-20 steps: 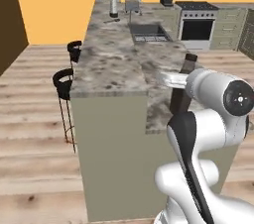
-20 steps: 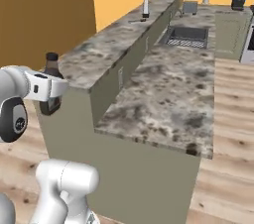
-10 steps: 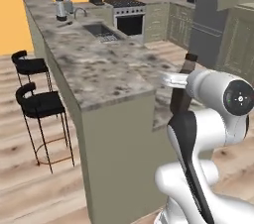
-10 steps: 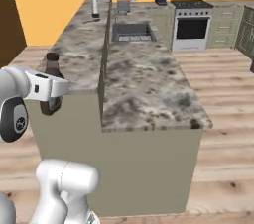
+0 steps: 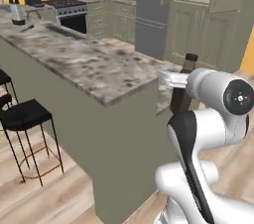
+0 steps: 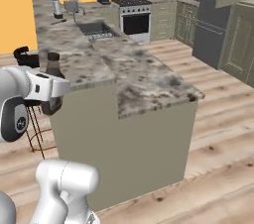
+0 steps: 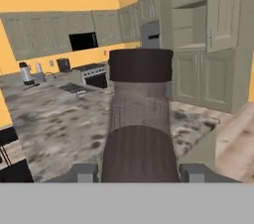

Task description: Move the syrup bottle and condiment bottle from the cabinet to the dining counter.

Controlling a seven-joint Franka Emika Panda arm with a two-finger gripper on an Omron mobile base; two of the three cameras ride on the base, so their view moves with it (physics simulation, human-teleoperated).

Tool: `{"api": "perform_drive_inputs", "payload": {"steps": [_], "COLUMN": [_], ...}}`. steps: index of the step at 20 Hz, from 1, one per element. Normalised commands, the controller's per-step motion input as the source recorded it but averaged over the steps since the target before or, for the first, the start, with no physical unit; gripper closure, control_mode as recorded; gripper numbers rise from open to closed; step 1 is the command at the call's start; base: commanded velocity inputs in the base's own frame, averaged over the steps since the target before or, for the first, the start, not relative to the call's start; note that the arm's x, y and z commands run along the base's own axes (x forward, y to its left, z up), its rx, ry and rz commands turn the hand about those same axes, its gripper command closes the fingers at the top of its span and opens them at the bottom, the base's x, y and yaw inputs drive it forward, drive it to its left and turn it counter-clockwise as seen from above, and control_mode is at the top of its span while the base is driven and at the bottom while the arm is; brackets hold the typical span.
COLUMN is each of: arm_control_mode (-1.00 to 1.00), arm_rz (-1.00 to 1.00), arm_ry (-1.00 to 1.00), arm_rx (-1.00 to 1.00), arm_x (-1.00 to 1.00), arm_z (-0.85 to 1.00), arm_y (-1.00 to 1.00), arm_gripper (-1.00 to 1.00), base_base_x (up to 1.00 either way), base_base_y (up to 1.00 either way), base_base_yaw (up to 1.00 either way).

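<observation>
- The gripper [image 7: 139, 171] pinches the syrup bottle [image 7: 140, 124], one finger [image 7: 83, 172] on each side of its brown body, seen in the hand view.
- In the left base view the bottle [image 5: 182, 91] stands upright in the gripper [image 5: 176, 80], its dark cap above the white hand, just off the near end of the counter [image 5: 84, 64].
- In the right base view the bottle [image 6: 52, 86] hangs in the gripper [image 6: 55, 88] at the counter's [image 6: 144, 82] near left edge, its lower body below the top, not resting on it.
- The cabinet [image 7: 203, 44] stands open past the counter [image 7: 54, 124] in the hand view, its upper shelves bare in the part that shows; one door [image 7: 222, 7] is swung wide.
- A grey fridge [image 5: 153, 15] stands left of the cabinet [image 5: 213, 15] in the left base view.
- Black stools [image 5: 27, 116] stand at the counter's left side.
- A sink [image 6: 95, 28] is set in the far part of the counter; a stove [image 6: 134, 15] stands behind.
</observation>
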Motion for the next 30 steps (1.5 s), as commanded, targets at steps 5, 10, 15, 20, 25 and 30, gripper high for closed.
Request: {"api": "perform_drive_inputs", "payload": {"steps": [5, 10, 15, 20, 25, 30], "arm_control_mode": [1.0, 1.0, 1.0, 1.0, 1.0, 1.0], "arm_rz": [0.0, 0.0, 0.0, 0.0, 0.0, 0.0], "arm_ry": [0.0, 0.0, 0.0, 0.0, 0.0, 0.0], "arm_rx": [0.0, 0.0, 0.0, 0.0, 0.0, 0.0], "arm_x": [0.0, 0.0, 0.0, 0.0, 0.0, 0.0], "arm_z": [0.0, 0.0, 0.0, 0.0, 0.0, 0.0], "arm_y": [0.0, 0.0, 0.0, 0.0, 0.0, 0.0], "arm_gripper": [1.0, 1.0, 1.0, 1.0, 1.0, 1.0], "base_base_x": [-0.48, -0.38, 0.0, 0.33, 0.66, 0.63], "base_base_y": [0.93, 1.0, 1.0, 0.88, 0.47, 0.27], "base_base_yaw": [-0.42, -0.2, -0.14, -0.22, -0.32, -0.37]}}
